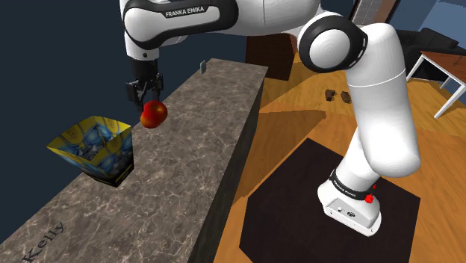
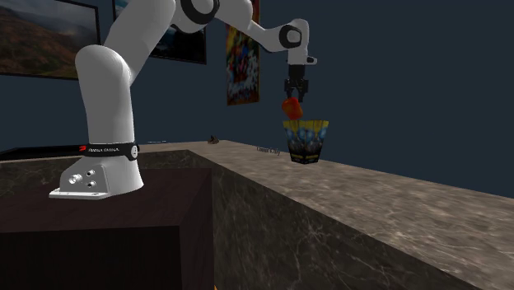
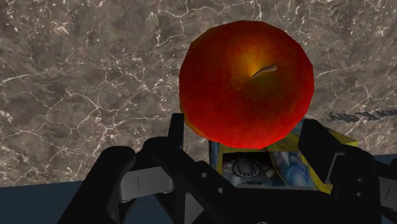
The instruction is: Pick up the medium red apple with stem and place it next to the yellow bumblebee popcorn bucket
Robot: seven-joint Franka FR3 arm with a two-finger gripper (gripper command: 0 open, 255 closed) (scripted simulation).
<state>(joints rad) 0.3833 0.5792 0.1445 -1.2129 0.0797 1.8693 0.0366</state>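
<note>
A red apple with a short stem hangs in the air above the marbled stone counter. My black gripper is shut on it from above. The yellow and blue popcorn bucket stands on the counter, lower and toward the shoulder view's left of the apple. From the second exterior view, the apple hangs under the gripper, just above the bucket's rim line. In the wrist view the gripper clasps the apple between both fingers, with the bucket partly hidden behind them.
The counter is long and narrow, and its edge drops to a wooden floor. A small grey object stands at its far end. The arm's base sits on a tall dark block. A brown table with white legs stands at the shoulder view's far right.
</note>
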